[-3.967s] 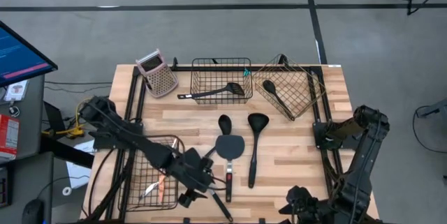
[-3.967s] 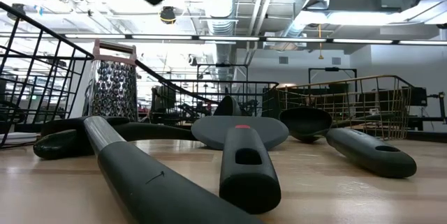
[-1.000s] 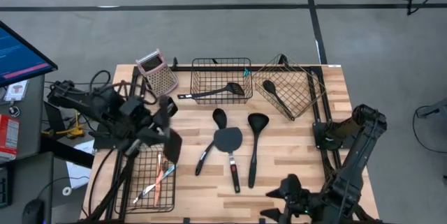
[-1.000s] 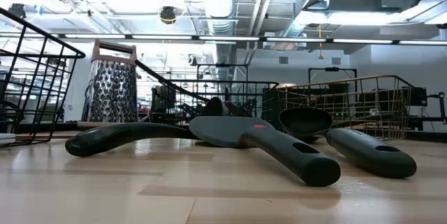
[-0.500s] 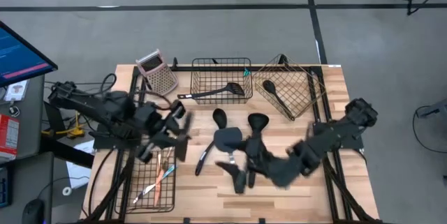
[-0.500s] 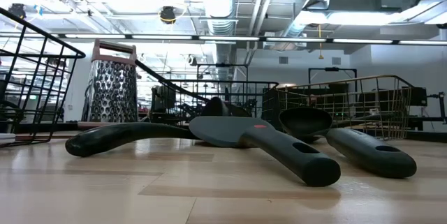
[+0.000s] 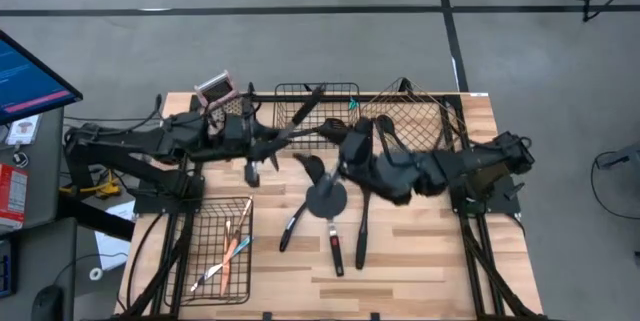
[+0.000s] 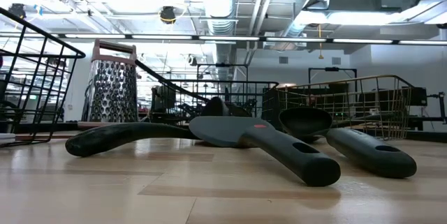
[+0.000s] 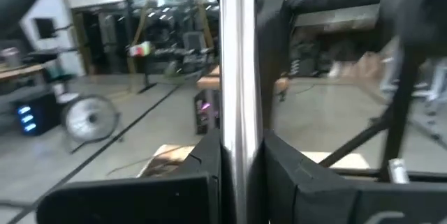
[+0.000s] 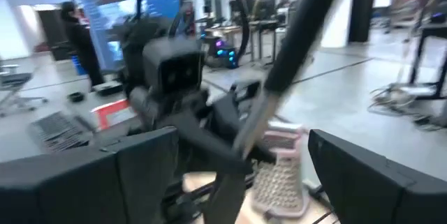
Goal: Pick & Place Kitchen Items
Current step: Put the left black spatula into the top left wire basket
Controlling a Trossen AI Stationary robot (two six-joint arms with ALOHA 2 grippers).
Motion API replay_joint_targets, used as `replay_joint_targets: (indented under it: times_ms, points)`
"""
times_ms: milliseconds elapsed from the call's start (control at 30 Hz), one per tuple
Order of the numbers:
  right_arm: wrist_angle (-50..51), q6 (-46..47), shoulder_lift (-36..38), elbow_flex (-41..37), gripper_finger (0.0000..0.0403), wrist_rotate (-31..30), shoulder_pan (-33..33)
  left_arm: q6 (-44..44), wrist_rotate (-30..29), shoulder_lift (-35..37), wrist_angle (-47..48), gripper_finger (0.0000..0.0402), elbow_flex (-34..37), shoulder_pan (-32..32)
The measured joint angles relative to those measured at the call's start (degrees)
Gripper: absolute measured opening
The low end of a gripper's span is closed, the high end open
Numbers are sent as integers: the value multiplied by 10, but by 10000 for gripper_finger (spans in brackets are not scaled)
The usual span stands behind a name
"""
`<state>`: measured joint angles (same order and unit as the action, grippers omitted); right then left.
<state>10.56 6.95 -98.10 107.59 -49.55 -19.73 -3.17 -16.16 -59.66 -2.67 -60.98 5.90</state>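
My left gripper (image 7: 264,143) is over the table's far middle, shut on a long tool (image 7: 295,116) with a silver shaft and a black end that slants over the black wire basket (image 7: 285,96). My right gripper (image 7: 343,149) hangs open just right of it; in the right wrist view the tool (image 10: 269,91) shows ahead between its spread fingers, untouched. A black spoon (image 7: 298,201), a flat spatula (image 7: 327,201) and a ladle (image 7: 365,206) lie flat on the wood. The low view shows them and no gripper. My left gripper pinches the tool's silver shaft (image 9: 237,119) between its two fingers (image 9: 290,175). The fingers come about level from the table's left and lie across the shaft. The tool is lifted clear of the table, its black end (image 7: 316,94) slanting toward the far right.
A metal grater (image 7: 214,90) stands at the far left. The black basket holds a black spoon (image 7: 325,129); a tilted gold basket (image 7: 440,121) holds another. A flat basket (image 7: 205,231) near left holds small orange and teal tools (image 7: 232,251).
My left gripper has carried the tool from over the near-left basket toward the far edge and the right, staying shut on it. My right gripper has swung from the near right edge up over the table's middle toward the held tool, staying open.
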Motion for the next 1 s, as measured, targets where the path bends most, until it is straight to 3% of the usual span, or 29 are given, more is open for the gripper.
replay_joint_targets:
  times_ms: [133,400,567,700,867,900,1000]
  points:
    - [-4,-31,0,16,317,24,48,-1,12,-3,-6,38,0,-41]
    - [-6,-40,0,22,317,106,145,-15,103,-13,-2,38,0,-117]
    - [-55,-39,0,22,305,193,190,-35,143,-23,0,38,0,-159]
    - [-87,-33,0,22,232,224,208,-35,187,-35,-3,39,0,-190]
    - [-85,-16,0,22,48,245,224,-35,211,-46,-20,40,0,-222]
    - [-88,-17,0,22,32,260,228,-38,217,-46,-22,40,0,-228]
    - [-86,-6,0,22,32,273,237,-27,235,-47,-28,40,1,-241]
